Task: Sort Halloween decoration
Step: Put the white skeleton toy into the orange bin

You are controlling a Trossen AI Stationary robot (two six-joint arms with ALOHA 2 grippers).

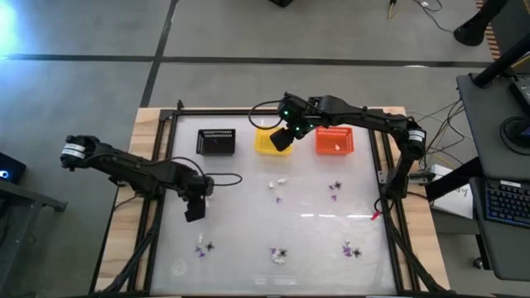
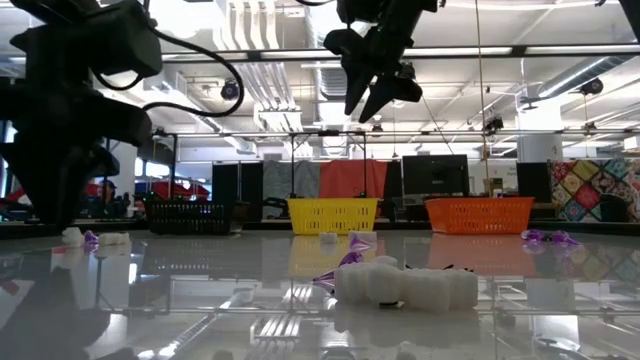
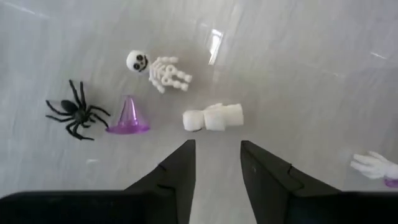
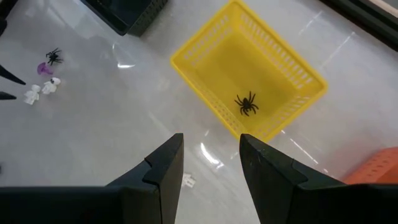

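Observation:
The Halloween decoration lies in small clusters on the white table (image 1: 248, 215). Under my left gripper (image 3: 217, 163) lie a black spider (image 3: 74, 116), a purple witch hat (image 3: 127, 118), a white skeleton (image 3: 159, 70) and a white lumpy trinket (image 3: 213, 117). My left gripper (image 1: 195, 210) points down with open, bare fingers, and the white lumpy trinket lies just past their tips. My right gripper (image 4: 211, 165) hangs open above the yellow basket (image 4: 249, 81), which holds one black spider (image 4: 247, 104). It holds nothing.
A black basket (image 1: 216, 142), the yellow basket (image 1: 272, 142) and an orange basket (image 1: 334, 141) stand in a row at the far side. More trinket clusters lie at the near edge (image 1: 203, 247), (image 1: 279, 254), (image 1: 352, 248) and mid-table (image 1: 334, 189), (image 1: 279, 184).

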